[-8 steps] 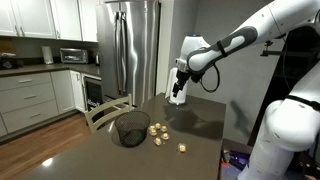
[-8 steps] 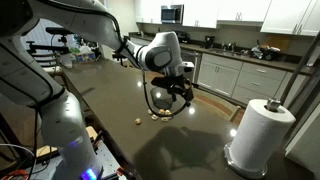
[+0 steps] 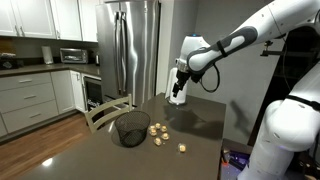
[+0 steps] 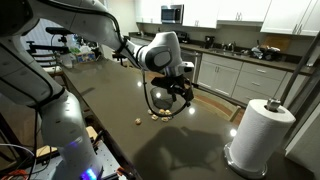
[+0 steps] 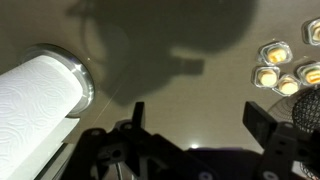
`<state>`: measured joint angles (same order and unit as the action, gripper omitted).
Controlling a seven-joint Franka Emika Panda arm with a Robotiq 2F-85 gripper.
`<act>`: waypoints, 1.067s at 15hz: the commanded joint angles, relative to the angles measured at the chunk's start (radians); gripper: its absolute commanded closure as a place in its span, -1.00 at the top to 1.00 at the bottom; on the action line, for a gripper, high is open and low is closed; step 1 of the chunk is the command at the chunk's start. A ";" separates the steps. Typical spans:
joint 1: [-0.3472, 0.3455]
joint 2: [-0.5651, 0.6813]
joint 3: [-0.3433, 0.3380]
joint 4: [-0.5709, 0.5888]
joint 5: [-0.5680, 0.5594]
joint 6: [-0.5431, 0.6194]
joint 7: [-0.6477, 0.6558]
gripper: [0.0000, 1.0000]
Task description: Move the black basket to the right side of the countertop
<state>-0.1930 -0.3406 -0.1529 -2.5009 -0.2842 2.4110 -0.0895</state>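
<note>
The black basket (image 3: 131,128) stands upright on the dark countertop (image 3: 195,125) near a chair back. It also shows in an exterior view (image 4: 161,98) behind my arm, and its edge is at the right of the wrist view (image 5: 308,112). My gripper (image 3: 178,96) hangs high above the countertop, to the right of the basket and apart from it. In the wrist view its fingers (image 5: 190,125) are spread wide with only bare countertop (image 5: 190,50) between them. It is open and empty.
Several small yellowish pieces (image 3: 158,131) lie beside the basket, also in the wrist view (image 5: 278,70). A paper towel roll (image 4: 258,135) stands on the countertop, also in the wrist view (image 5: 35,100). A chair (image 3: 105,112) stands at the countertop's edge. A steel fridge (image 3: 130,50) stands behind.
</note>
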 commanded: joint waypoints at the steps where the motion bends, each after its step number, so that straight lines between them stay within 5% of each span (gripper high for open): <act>1: -0.002 0.000 0.002 0.002 0.002 -0.002 -0.002 1.00; 5: 0.020 0.065 -0.015 0.038 0.066 -0.005 -0.029 1.00; 12: 0.111 0.223 -0.021 0.125 0.350 -0.125 -0.169 1.00; 16: 0.117 0.283 0.000 0.161 0.376 -0.207 -0.167 1.00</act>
<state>-0.0732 -0.1082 -0.1630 -2.3869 0.0546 2.2652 -0.2205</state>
